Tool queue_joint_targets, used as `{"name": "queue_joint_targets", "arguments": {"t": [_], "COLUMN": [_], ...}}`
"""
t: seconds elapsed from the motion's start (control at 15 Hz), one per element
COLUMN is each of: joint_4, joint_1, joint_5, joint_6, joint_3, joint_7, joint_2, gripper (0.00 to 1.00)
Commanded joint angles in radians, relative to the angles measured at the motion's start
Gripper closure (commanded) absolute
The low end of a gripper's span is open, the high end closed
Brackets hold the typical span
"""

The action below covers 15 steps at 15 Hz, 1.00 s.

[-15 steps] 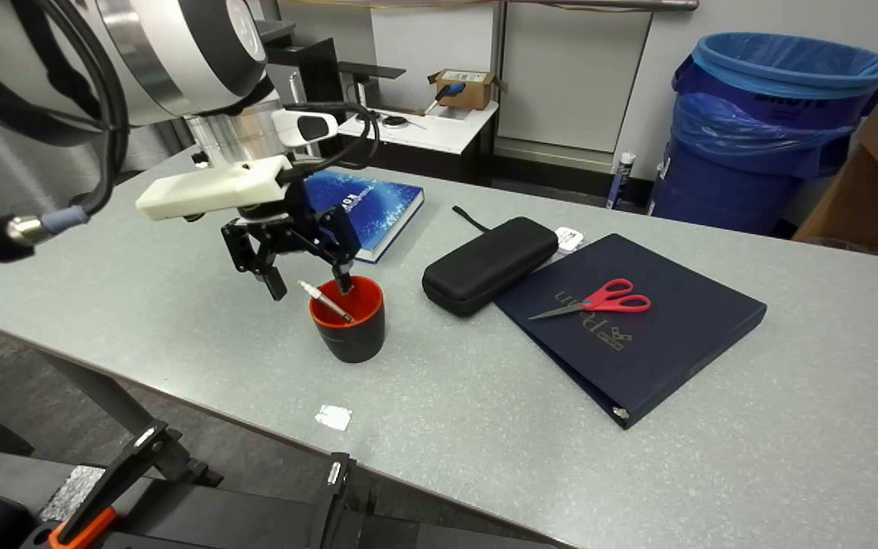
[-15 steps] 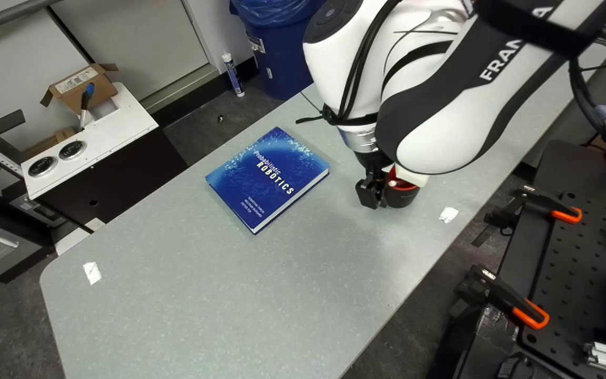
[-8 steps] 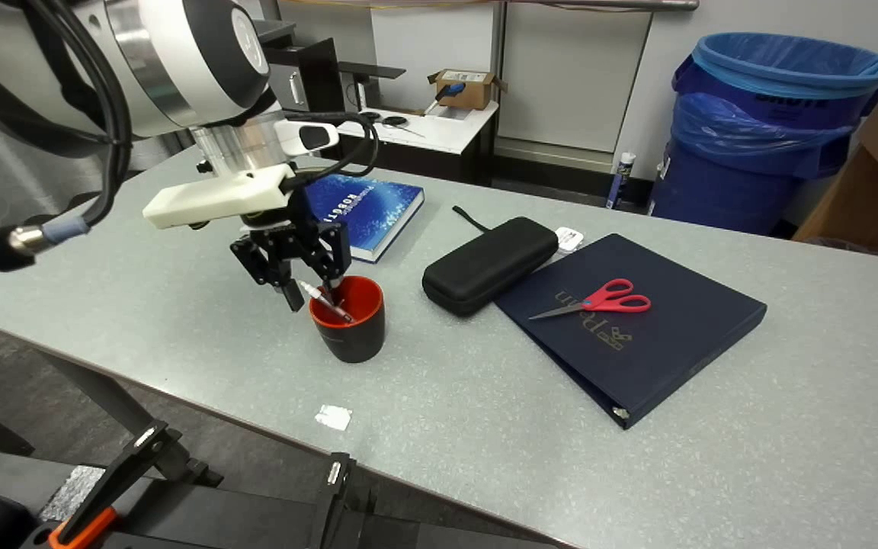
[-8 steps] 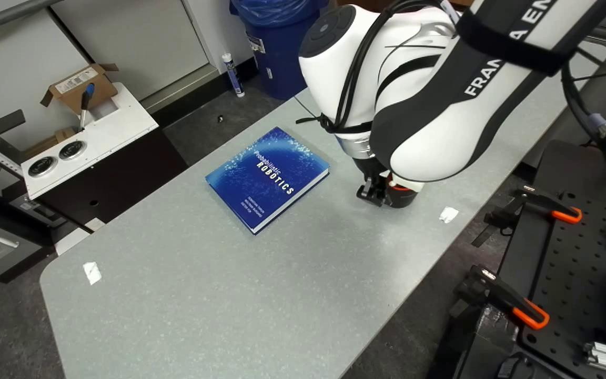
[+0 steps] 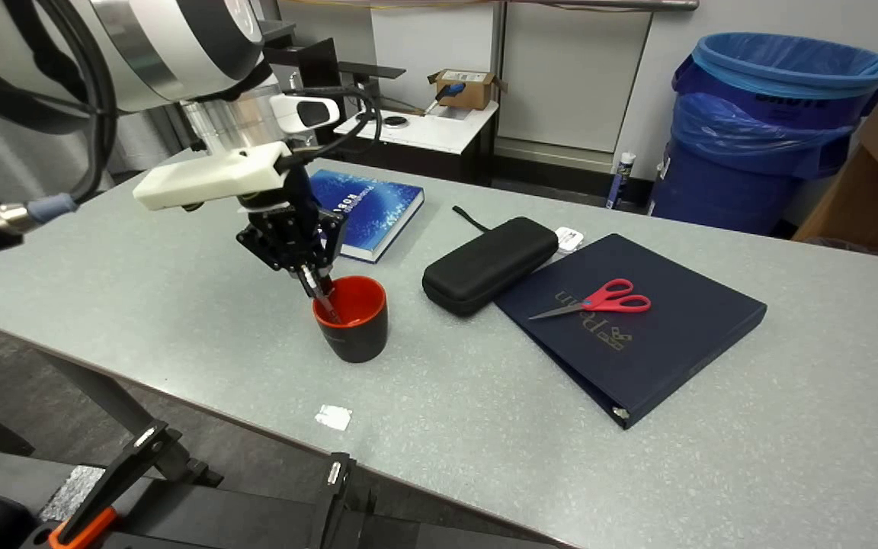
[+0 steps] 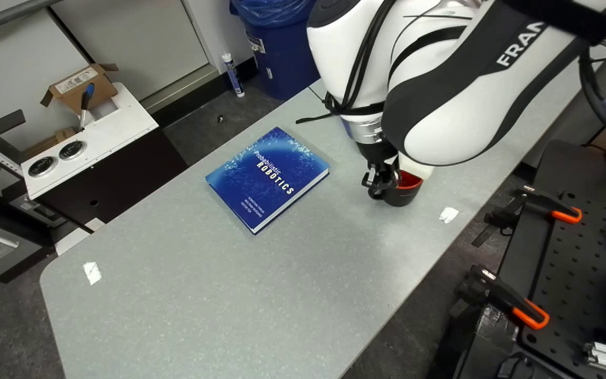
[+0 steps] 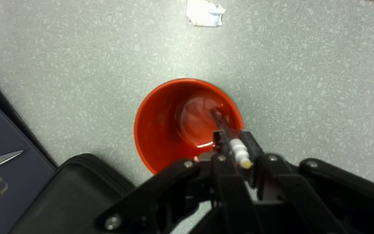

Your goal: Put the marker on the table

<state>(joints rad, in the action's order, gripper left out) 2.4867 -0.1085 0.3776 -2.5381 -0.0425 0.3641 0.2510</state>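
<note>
The marker (image 7: 239, 151), slim with a white, yellow-tipped end, leans inside a small cup (image 5: 360, 335) that is dark outside and red within. My gripper (image 7: 233, 139) has its two black fingers shut on the marker near its upper end. In the wrist view the marker's lower part still reaches down into the cup, blurred and dark. An exterior view shows the gripper (image 5: 317, 280) at the cup's rim with the marker (image 5: 328, 306) slanting below the fingertips. The cup stands upright on the light grey table (image 5: 203, 305).
A blue book (image 6: 269, 179) lies behind the gripper. Beside the cup are a black oblong case (image 5: 491, 265) and a dark binder (image 5: 675, 328) bearing red-handled scissors (image 5: 599, 299). A white paper scrap (image 5: 334, 417) sits near the table's front edge.
The fingers were apart around the marker and have come together on it. The marker now stands steeper. The arm dipped, then rose slightly, and the cup shifted a tiny bit.
</note>
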Motion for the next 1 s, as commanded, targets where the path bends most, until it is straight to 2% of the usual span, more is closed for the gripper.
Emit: {"name": "queue_joint_targets", "arguments": {"t": [0.0,0.4,0.67,0.93], "joint_4": [0.059,0.151,0.224,0.243], "joint_1": [-0.007,-0.005,0.005,0.033], "joint_5": [0.009,0.022,0.054,0.101], "joint_6": [-0.031,-0.054,-0.161,-0.224], "joint_3": [-0.018,0.013,0.071,0.147], "joint_7": [0.031,0.051,0.065,0.114], "joint_2": [-0.075,-0.248,-0.371,-0.417], "gripper": [0.98,0.97,0.97,0.97]}}
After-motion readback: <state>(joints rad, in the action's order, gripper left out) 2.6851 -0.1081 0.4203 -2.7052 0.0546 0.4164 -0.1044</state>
